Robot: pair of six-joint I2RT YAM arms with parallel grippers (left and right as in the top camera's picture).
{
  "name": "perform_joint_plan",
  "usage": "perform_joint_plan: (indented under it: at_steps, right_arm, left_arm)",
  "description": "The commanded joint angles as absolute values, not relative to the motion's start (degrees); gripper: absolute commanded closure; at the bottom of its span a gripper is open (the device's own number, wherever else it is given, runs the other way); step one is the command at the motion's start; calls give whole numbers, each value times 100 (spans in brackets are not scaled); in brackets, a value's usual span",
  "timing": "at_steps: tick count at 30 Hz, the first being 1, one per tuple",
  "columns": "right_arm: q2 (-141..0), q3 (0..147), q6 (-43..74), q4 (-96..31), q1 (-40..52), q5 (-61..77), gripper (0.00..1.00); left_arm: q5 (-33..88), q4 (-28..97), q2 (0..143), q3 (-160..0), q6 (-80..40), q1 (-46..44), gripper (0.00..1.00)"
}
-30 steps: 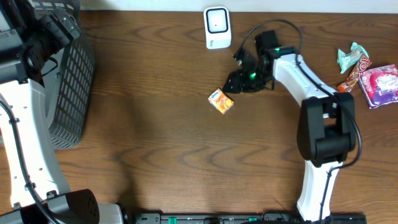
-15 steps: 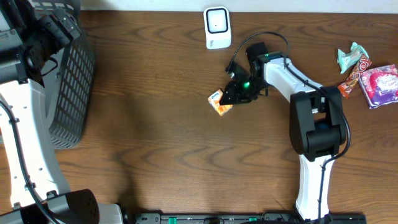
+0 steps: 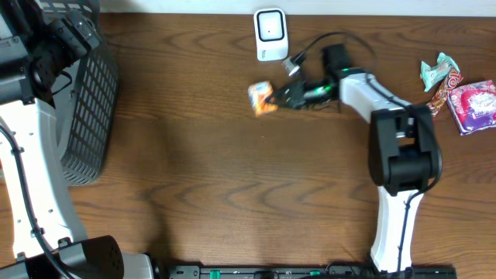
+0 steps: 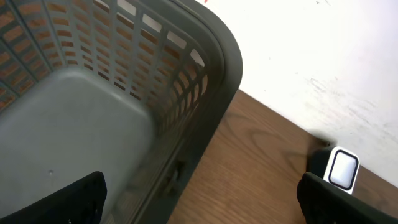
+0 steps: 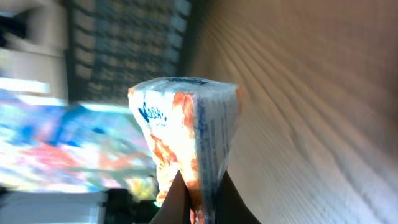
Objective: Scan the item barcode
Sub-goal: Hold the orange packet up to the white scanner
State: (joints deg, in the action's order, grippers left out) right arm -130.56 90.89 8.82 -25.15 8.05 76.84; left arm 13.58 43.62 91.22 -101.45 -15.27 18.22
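Orange-and-white plastic snack packet [image 3: 261, 98], where?
Pinched tight in right gripper [image 3: 273, 96], above brown wooden bench [image 3: 232, 194], at six o'clock from white barcode scanner [image 3: 270, 34].
And left gripper [image 3: 58, 39]?
Spread wide apart, holding nothing, over dark grey plastic basket [image 3: 89, 108] at ten o'clock.

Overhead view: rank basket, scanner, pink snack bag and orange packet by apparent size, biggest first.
1. basket: largest by far.
2. pink snack bag: larger than the scanner, even though the bag is cut by the frame edge.
3. scanner.
4. orange packet: smallest.
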Motion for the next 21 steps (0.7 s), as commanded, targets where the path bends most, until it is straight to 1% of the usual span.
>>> perform_joint_plan:
  at_steps: [1,7,11,21]
  right_arm:
    - [-13054,9122,2316,-1839,445,8947,99]
    - [-13054,9122,3883,-276,185,8947,99]
    - [-13054,9122,4499,460,176,8947,99]
    - [-13054,9122,4609,698,250,8945,99]
  left_arm:
    - [1363,4366,9065,-10186,-1575,1831,2]
    - [1363,4366,9065,-10186,-1575,1831,2]
    - [1363,4366,9065,-10186,-1575,1831,2]
    - [1363,4366,9065,-10186,-1575,1831,2]
